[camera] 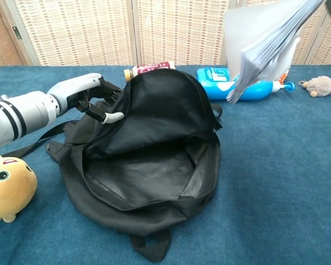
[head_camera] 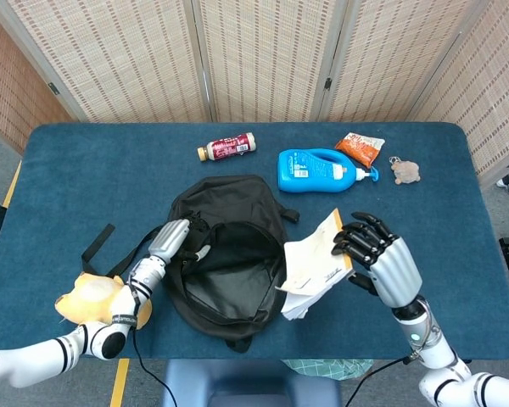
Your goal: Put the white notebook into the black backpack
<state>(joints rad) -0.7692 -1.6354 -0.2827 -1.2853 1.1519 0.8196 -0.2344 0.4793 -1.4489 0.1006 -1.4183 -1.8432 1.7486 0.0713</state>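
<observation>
The black backpack is lying mid-table with its top flap getting held up and back by the left hand, fingers clamped on the flap edge, so the mouth is gaping wide toward the robot — soft floppy fabric, dark lining showing inside. The right hand is gripping the white notebook by one edge, pages fanning and drooping, hanging in the air just off the bag's right rim. From the chest view it's blurry, so I can't tell how high it's sitting. Plenty of open blue tabletop around. Along the far side: a blue detergent bottle, a small drink bottle, an orange snack packet. A yellow plush toy is sitting near the left front edge.
</observation>
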